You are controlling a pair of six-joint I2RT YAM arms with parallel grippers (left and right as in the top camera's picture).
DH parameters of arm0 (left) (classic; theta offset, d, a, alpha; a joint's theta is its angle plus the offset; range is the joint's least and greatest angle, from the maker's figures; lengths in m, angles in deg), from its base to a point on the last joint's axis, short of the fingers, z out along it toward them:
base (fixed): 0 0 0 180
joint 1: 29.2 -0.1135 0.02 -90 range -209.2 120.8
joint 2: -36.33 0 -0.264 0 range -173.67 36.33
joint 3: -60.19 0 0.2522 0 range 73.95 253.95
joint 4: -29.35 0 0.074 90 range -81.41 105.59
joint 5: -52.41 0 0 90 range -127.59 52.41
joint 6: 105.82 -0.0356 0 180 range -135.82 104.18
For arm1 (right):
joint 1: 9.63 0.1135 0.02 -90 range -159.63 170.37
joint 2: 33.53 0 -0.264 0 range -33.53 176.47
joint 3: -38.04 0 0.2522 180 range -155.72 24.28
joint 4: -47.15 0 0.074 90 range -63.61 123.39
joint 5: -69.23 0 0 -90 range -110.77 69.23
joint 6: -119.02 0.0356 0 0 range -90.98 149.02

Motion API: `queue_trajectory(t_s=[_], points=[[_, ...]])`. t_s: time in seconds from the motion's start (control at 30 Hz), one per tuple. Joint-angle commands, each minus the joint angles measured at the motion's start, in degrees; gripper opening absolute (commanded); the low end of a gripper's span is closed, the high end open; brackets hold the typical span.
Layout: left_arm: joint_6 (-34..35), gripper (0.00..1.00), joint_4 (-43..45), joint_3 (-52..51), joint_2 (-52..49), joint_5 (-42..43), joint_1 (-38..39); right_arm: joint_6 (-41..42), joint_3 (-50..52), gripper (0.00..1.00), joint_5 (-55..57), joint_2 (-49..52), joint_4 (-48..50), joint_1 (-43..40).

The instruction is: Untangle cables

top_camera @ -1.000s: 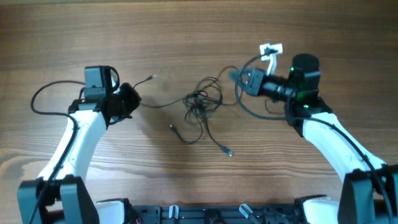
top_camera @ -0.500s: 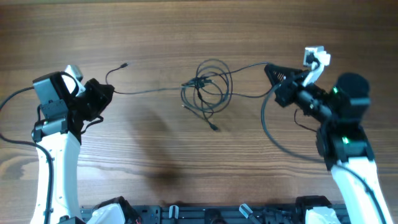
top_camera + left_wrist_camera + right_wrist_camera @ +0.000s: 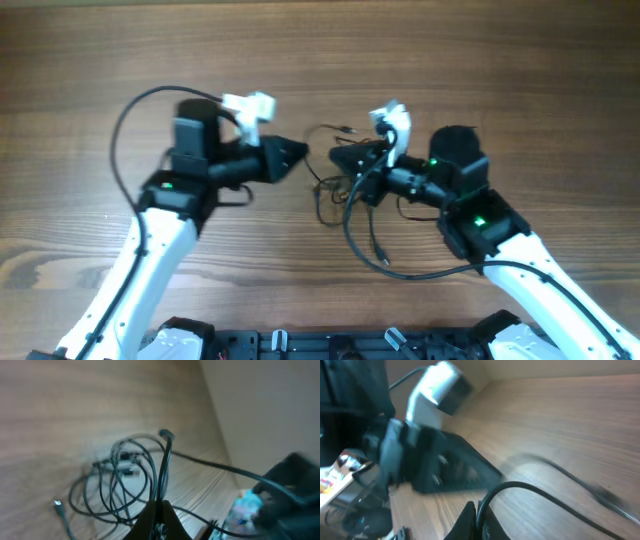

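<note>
I see the cables (image 3: pixel 335 185) as thin black cords in one loose tangle near the middle of the table (image 3: pixel 500 60). From the left wrist, the tangle reads as several overlapping loops hanging above the table, with a small plug (image 3: pixel 58 505) loose at its edge. One strand is pinched in the closed left gripper (image 3: pixel 159 510). Another strand arcs up into the closed right gripper (image 3: pixel 478 510).
</note>
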Motion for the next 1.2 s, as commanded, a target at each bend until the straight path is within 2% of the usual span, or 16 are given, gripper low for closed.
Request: queue_trajectory(t_s=[0.0,0.13,0.3,0.47,0.57,0.67,0.8,0.93,0.97,1.0,1.03,1.07,1.1,1.17], points=[[3.7,0.04,-2.5,-0.3,-2.4,-14.8,5.2,-3.3,-5.8,0.04,1.6,-1.6,0.9,0.0],[3.8,0.06,-2.7,-0.3,-7.1,-14.3,7.4,-3.6,-10.2,0.04,1.6,-4.6,4.9,-1.6],[5.5,0.05,-1.8,-0.3,-13.9,-14.0,10.0,-2.0,-10.6,0.04,2.4,-6.1,12.7,-1.9],[5.5,0.04,-2.5,-0.3,-18.6,-14.4,11.5,-2.6,-10.6,0.04,16.5,-6.0,12.8,-2.9],[5.4,0.04,-2.8,-0.3,-18.2,-16.6,8.7,-2.5,-10.6,0.04,31.0,-6.0,5.8,-3.6],[5.6,0.04,-2.7,-0.1,-15.9,-17.5,2.2,-2.3,-10.6,0.05,41.8,-6.0,-5.9,-3.6],[11.7,0.04,-2.6,-0.1,-11.6,-17.5,-10.8,1.1,-10.6,0.05,46.8,-5.0,-21.9,-3.6],[14.7,0.04,-3.1,-0.1,-10.9,-15.4,-19.1,3.6,-10.6,0.07,47.3,-2.0,-31.1,-3.6],[14.7,0.04,-3.6,-0.1,-10.9,-14.2,-20.4,4.9,-10.6,0.15,47.3,-0.6,-32.8,-3.6],[14.7,0.04,-4.2,-0.1,-10.9,-14.0,-21.3,5.5,-10.6,0.31,47.3,0.3,-33.4,-3.6],[14.6,0.10,-4.8,-0.1,-10.9,-14.1,-21.8,5.5,-10.6,0.48,46.8,1.4,-33.7,-3.6],[14.7,0.21,-5.3,-0.1,-10.9,-14.1,-21.9,5.2,-10.6,0.69,45.3,2.9,-33.6,-3.6],[14.7,0.34,-5.7,-0.1,-10.9,-14.1,-22.0,5.0,-10.6,1.00,44.2,3.5,-33.4,-3.6],[14.7,0.62,-6.7,-0.1,-10.9,-14.1,-21.8,5.0,-10.6,1.00,39.3,5.1,-32.9,-3.6]])
